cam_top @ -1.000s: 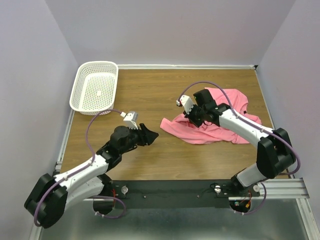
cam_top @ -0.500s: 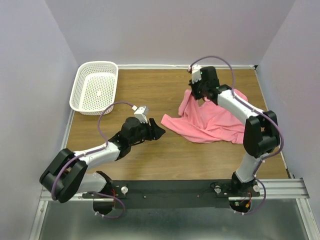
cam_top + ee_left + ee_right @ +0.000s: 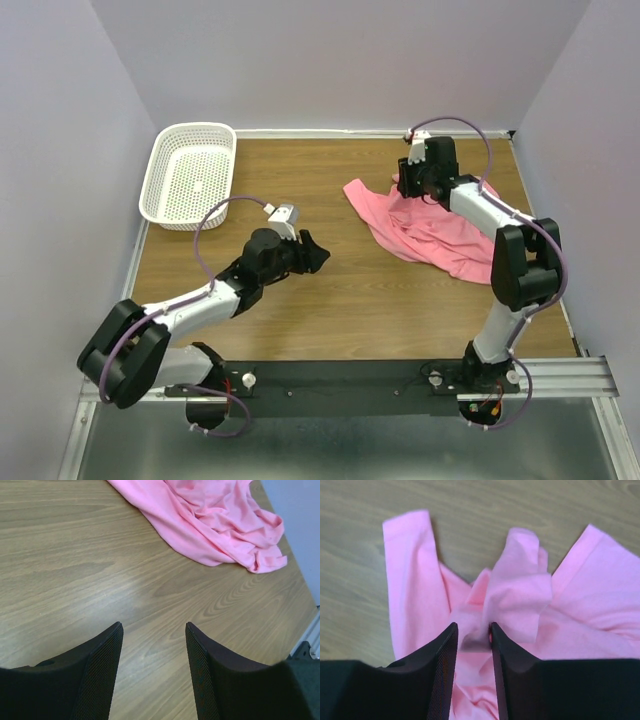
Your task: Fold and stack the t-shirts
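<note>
Nothing's folded yet. The salmon-pink t-shirt (image 3: 430,225) is a rumpled heap on the far right of the worktop (image 3: 300,190), one flap poking out to the left, well away from the white perforated basket (image 3: 192,127) in the far left corner.

The right gripper (image 3: 405,186) is right over the shirt's far edge. On its wrist cam the jaws sit a little apart above a bunched fold, and it doesn't look clamped, though I can't rule out a snag. The left gripper (image 3: 312,252) hovers mid-worktop over bare wood, jaws partly open, nothing in them, shirt well off to its right.

I'd call this the spread-it-flat stage. Next move probably needs both arms: left reaches over for the near hem or a sleeve, right takes another corner, then they pull it out smooth before any folding.
</note>
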Tool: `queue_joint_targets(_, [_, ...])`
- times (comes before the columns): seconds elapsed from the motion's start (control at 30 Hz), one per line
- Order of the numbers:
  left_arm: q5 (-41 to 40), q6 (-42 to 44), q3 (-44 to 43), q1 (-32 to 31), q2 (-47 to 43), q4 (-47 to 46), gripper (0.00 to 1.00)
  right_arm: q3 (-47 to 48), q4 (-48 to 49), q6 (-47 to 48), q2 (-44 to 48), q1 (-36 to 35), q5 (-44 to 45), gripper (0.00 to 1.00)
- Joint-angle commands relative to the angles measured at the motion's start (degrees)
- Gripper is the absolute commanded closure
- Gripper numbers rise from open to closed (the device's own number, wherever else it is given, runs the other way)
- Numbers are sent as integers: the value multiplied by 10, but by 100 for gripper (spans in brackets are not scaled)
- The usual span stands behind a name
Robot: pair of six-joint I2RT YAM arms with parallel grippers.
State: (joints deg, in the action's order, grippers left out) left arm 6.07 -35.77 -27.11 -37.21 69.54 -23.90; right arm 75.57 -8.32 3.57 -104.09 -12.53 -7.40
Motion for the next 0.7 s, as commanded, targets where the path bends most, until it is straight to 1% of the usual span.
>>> queue_joint_targets(0.0, [1,39,-56,1,41,1,39,-38,-5,55,49,-3,-31,58])
queue_joint_targets(0.07, [5,45,-79,1,60,4,39,-55,-6,69,63,-2,-39,58])
queue_joint_targets(0.2, [10,47,-83,0,68,3,39,-56,-7,67,70,-1,-45,60])
queue_joint_targets(0.27, [9,45,-72,1,61,-1,39,-48,-14,57,51,-1,-49,65])
queue_joint_targets(0.3, [9,43,-66,1,58,-4,39,-39,-22,53,42,-1,-58,70])
queue_joint_targets(0.33, [8,42,-55,0,53,-4,39,-36,-25,52,29,-1,-67,84])
queue_joint_targets(0.43, [3,41,-37,0,27,-4,39,-29,-32,44,14,-2,-98,99])
queue_joint_targets(0.53, [-6,47,-16,1,-11,3,39,-22,-49,54,7,-3,-151,99])
queue_joint_targets(0.63, [-13,60,-9,2,-37,12,39,-29,-71,94,28,-6,-225,99])
queue_joint_targets(0.67, [-14,61,-8,2,-41,14,38,-36,-72,101,38,-7,-234,99])
